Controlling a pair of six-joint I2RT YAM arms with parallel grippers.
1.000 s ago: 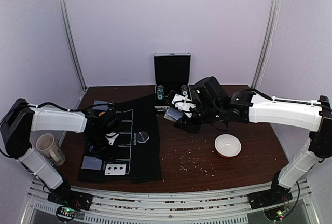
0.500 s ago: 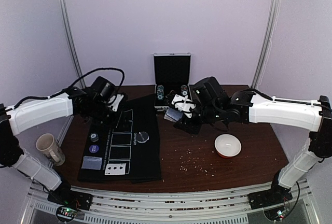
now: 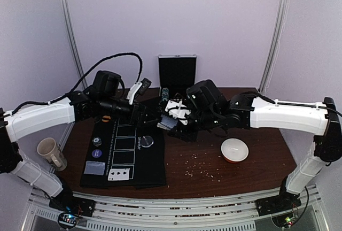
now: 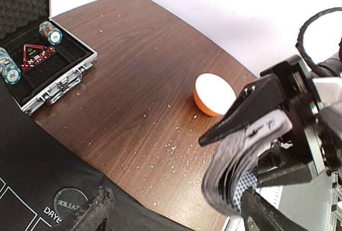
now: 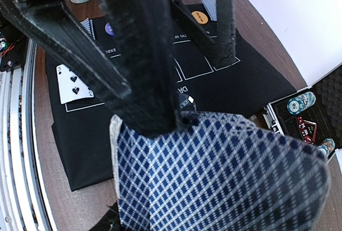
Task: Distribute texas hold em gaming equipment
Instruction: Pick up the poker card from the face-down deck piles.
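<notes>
The right gripper (image 3: 173, 117) is clamped on a deck of cards (image 4: 231, 173) with blue-checked backs. It holds the deck in the air over the middle of the table (image 3: 256, 177), toward the far edge, just in front of the open case (image 4: 59, 76). The left gripper (image 4: 176, 219) is beside the deck with its jaws wide apart and nothing between them. On the black mat (image 3: 152, 167), on the left half of the table, an orange chip (image 3: 105, 117), a dark chip (image 3: 97, 140) and a purple chip (image 3: 96, 153) lie in a row along the mat's left edge. A face-down card (image 3: 94, 168) and a face-up card (image 3: 118, 174) lie by its near edge, and the dealer button (image 3: 148, 140) by its right edge. Stacks of chips (image 4: 51, 32) stand in the case.
</notes>
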